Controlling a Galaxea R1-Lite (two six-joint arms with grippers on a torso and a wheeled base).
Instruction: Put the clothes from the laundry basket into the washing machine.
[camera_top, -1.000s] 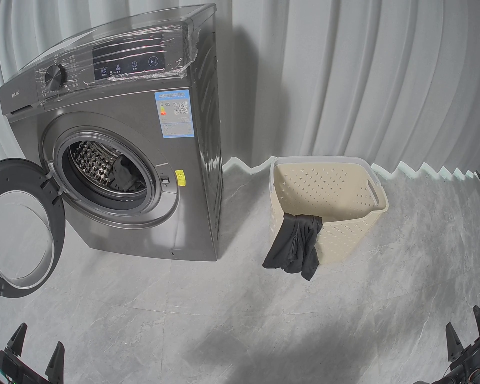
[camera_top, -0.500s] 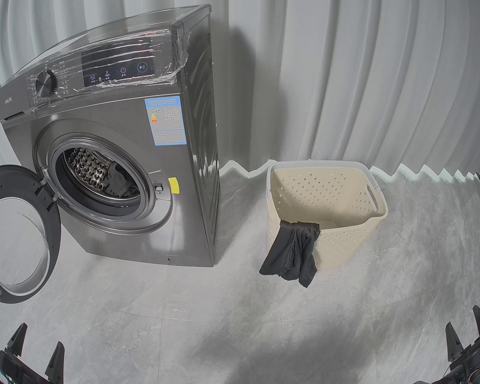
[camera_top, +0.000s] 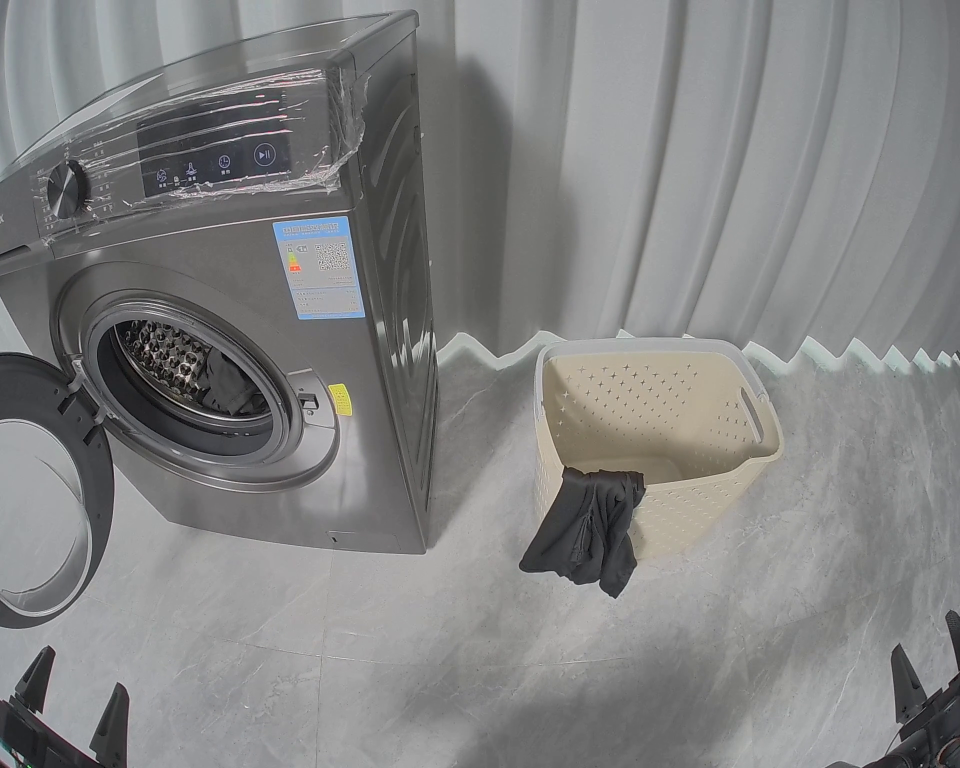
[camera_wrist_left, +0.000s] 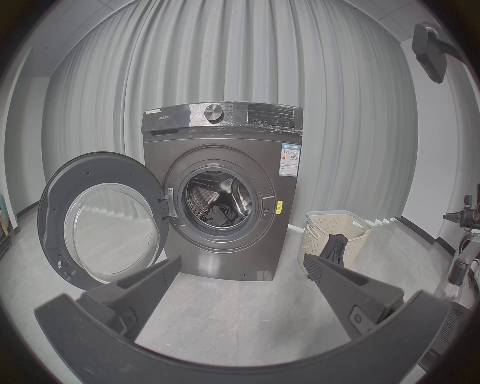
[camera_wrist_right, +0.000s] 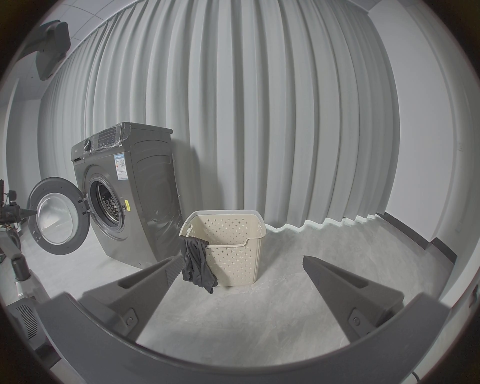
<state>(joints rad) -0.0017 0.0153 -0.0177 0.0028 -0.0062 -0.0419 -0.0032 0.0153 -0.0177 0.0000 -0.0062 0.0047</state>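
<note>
Grey marbled floor (camera_top: 400, 660) runs back to a pleated white curtain (camera_top: 700, 150). The left fingers (camera_wrist_left: 145, 285) are spread wide and hold nothing, low over the floor. The right fingers (camera_wrist_right: 350, 290) are likewise parted and empty. Beyond them stands the cream basket (camera_top: 700, 500), with a dark garment (camera_top: 585, 530) draped over its near rim and hanging down outside. Near it is the washing machine (camera_top: 390, 300), its door (camera_top: 95, 480) swung open, another dark garment (camera_top: 228, 385) lying in the drum.
</note>
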